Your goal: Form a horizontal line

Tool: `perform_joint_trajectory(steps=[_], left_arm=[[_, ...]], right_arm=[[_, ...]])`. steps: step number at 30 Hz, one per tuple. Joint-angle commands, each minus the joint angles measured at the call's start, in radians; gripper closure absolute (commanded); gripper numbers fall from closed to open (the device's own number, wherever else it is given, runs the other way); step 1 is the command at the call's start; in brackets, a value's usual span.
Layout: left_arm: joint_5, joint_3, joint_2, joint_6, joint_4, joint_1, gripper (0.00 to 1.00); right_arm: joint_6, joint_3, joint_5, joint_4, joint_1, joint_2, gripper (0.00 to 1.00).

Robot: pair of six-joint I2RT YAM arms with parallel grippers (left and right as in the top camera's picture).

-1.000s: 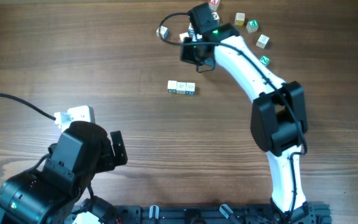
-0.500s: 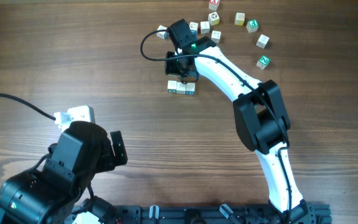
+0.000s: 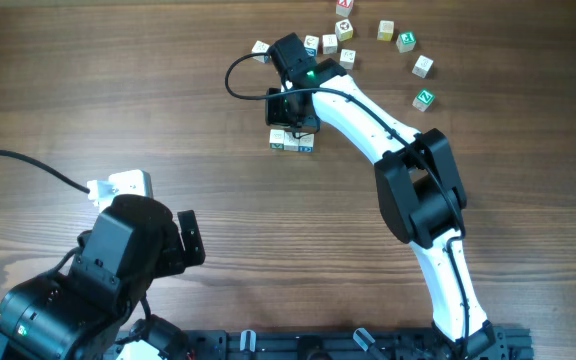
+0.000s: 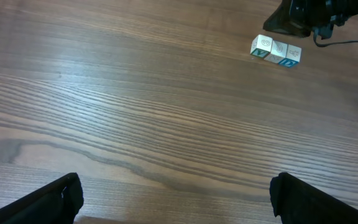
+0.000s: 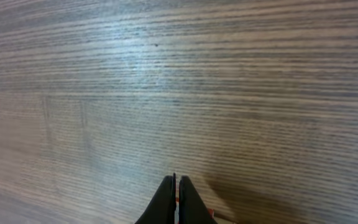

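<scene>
The horizontal line [image 3: 293, 145] is a short row of three whitish cubes touching edge to edge. It also shows in the left wrist view [image 4: 276, 51], far top right, with bluish marks on the end cubes. My right gripper [image 3: 290, 120] hangs just behind the row and covers its far edge. In the right wrist view its fingertips [image 5: 176, 180] are pressed together over bare wood, and part of a cube shows behind them at the bottom edge. My left gripper [image 4: 179, 199] is open and empty, far from the row at the table's near left [image 3: 183, 240].
Several loose cubes lie at the back: a whitish one [image 3: 260, 50], a cluster [image 3: 330, 42], and green-faced ones [image 3: 405, 40] [image 3: 425, 98]. A white camera [image 3: 123, 185] with a black cable sits on the left arm. The right arm [image 3: 368, 110] spans the table's right half.
My right gripper swung from the loose cubes at the back, left and toward me, until it hung over the row. In the last half second it barely moved. The left arm is still.
</scene>
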Motion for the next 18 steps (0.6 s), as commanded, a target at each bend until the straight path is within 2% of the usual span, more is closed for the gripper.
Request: perform_joint_trajectory(steps=[1,18], left_arm=[[0.005,-0.004,-0.002,-0.017,0.002,0.006,0.00],[0.005,-0.004,-0.002,-0.017,0.002,0.006,0.00]], right_arm=[[-0.022,0.012,-0.029,-0.010,0.015,0.019,0.95],[-0.050,0.013,-0.017,-0.011,0.018,0.019,0.95]])
